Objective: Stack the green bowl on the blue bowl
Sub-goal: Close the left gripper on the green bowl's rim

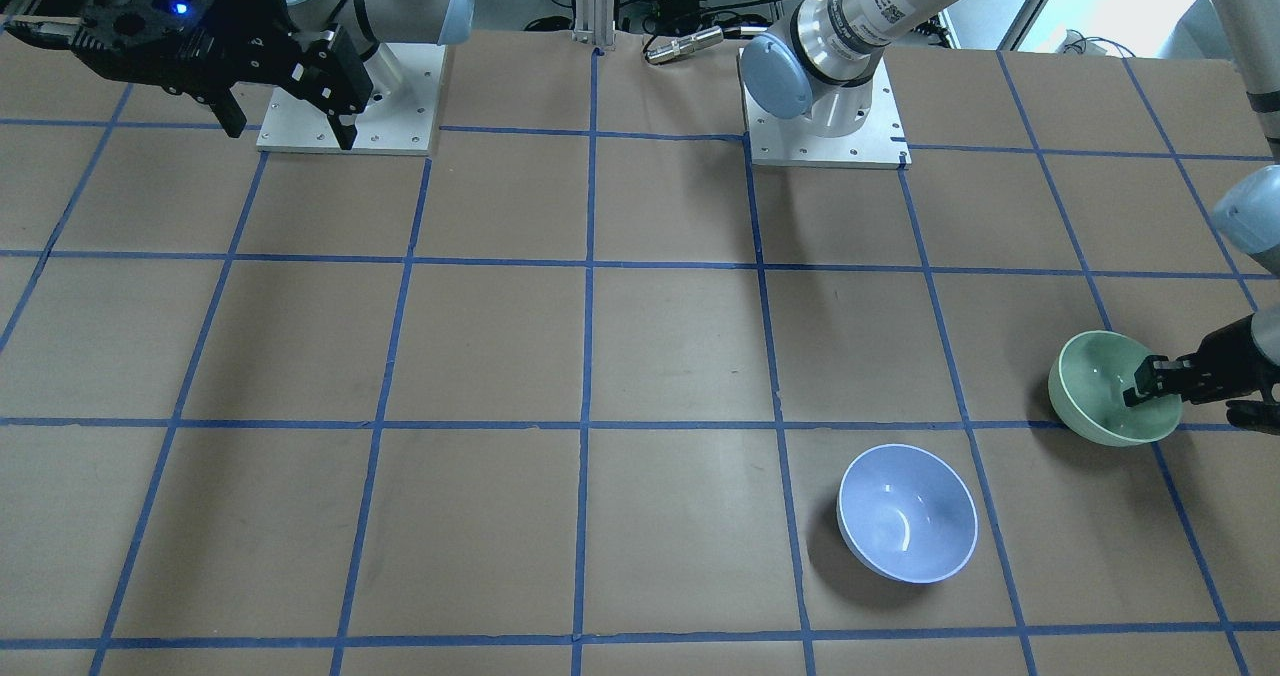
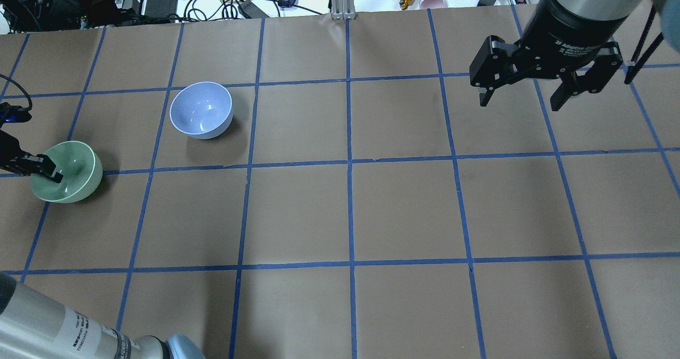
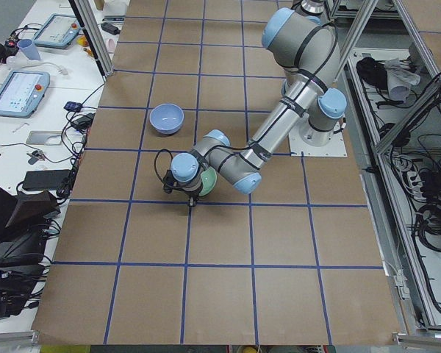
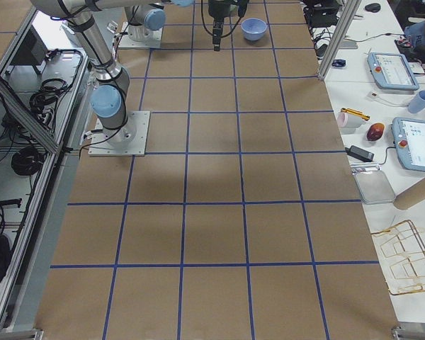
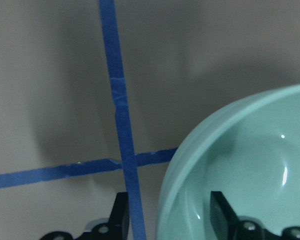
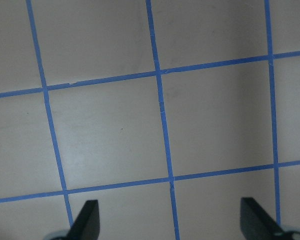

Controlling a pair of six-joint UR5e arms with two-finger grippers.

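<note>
The mint green bowl [image 1: 1100, 386] [image 2: 71, 173] sits on the table at my far left. My left gripper [image 1: 1175, 401] [image 2: 40, 173] straddles its rim, one finger inside and one outside, jaws apart. In the left wrist view the bowl [image 5: 240, 165] fills the right side, with a gap between the outer finger [image 5: 120, 220] and the bowl wall. The periwinkle blue bowl [image 1: 907, 512] [image 2: 201, 109] stands upright and empty about one square away. My right gripper [image 2: 519, 103] [image 1: 290, 134] hangs open and empty, high over the far right of the table.
The brown table carries a grid of blue tape lines [image 2: 348, 162]. Cables, chargers and a pink cup [image 2: 433, 0] lie beyond its far edge. The arm bases [image 1: 825, 126] stand at the robot's edge. Operator desks with tablets [image 4: 393, 67] line the table's far side.
</note>
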